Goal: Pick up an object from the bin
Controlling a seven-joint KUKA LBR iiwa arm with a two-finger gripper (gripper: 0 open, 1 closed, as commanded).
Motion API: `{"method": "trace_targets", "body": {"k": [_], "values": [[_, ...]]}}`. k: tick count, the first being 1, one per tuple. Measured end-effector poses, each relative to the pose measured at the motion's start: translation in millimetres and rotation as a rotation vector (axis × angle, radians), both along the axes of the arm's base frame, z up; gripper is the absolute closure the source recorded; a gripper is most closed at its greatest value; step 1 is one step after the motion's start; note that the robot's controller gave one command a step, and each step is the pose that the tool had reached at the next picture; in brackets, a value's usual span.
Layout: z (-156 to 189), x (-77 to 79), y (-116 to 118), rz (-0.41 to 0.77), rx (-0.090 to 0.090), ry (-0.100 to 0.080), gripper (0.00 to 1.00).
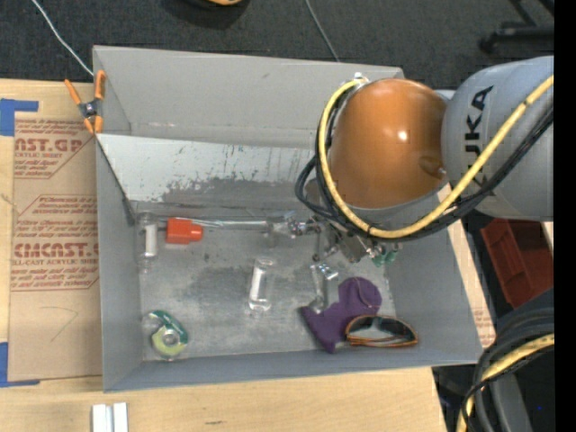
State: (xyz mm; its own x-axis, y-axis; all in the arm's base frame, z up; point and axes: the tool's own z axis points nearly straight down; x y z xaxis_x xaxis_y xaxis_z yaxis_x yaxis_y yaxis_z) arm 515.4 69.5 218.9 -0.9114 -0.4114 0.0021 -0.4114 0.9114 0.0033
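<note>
My gripper [324, 274] reaches down from under the orange dome into the right half of the bin. It hangs just above the upper left edge of a crumpled purple cloth [343, 312]. Dark sunglasses with an orange rim [382, 332] lie against the cloth's right side, near the front wall. A small clear plastic bottle [259, 287] lies to the gripper's left on the bin floor. A small shiny metal piece [298, 227] rests behind the gripper at the foot of the back wall.
An orange cap-like piece [183, 231] lies at the back left beside a clear tube [148, 240]; a thin clear rod [229, 225] runs right from it. A green and white tape roll [167, 334] sits in the front left corner. The arm covers the bin's right rear.
</note>
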Motion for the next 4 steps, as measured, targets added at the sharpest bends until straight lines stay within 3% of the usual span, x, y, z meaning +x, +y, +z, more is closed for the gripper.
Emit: {"method": "trace_targets", "body": {"k": [1,2,3,4], "values": [[26.0,-2.1,-11.6,-0.004,0.001,-0.006,0.00],[-71.8,-17.3,-97.4,0.123,0.001,-0.002,0.00],[-11.8,-33.3,-100.5,-0.040,0.002,-0.012,0.00],[-79.7,-17.6,-106.5,0.256,0.001,-0.012,0.00]]}}
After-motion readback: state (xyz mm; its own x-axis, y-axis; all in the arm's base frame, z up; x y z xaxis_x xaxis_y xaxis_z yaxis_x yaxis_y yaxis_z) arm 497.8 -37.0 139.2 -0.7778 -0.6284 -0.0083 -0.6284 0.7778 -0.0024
